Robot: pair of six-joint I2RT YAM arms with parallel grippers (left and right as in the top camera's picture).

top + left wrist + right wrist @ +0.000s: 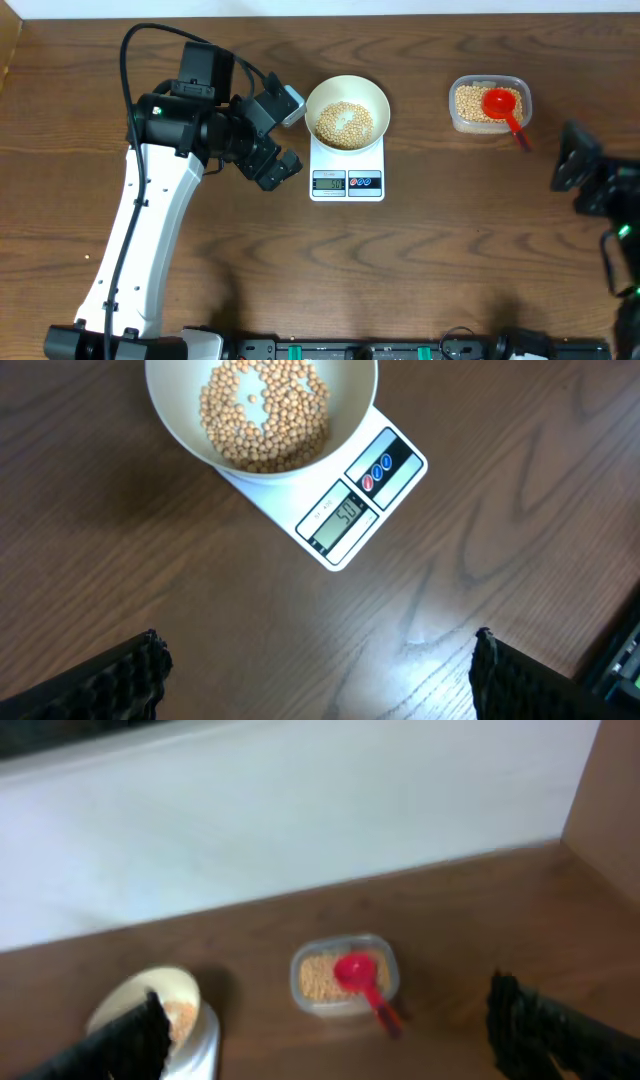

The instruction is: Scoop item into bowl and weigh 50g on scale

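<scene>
Brown tabletop (450, 250) bears bowl (347, 88) of beans (345, 124) atop scale (347, 182) — left gripper (318, 660) and right gripper (325, 1010) splayed, empty.

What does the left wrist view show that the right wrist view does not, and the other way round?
Only the left wrist view: the display and round buttons of the scale, seen from above. Only the right wrist view: the clear tub with the red scoop resting in it, and the white wall behind. Both: the white bowl of beans standing on the scale.
</scene>
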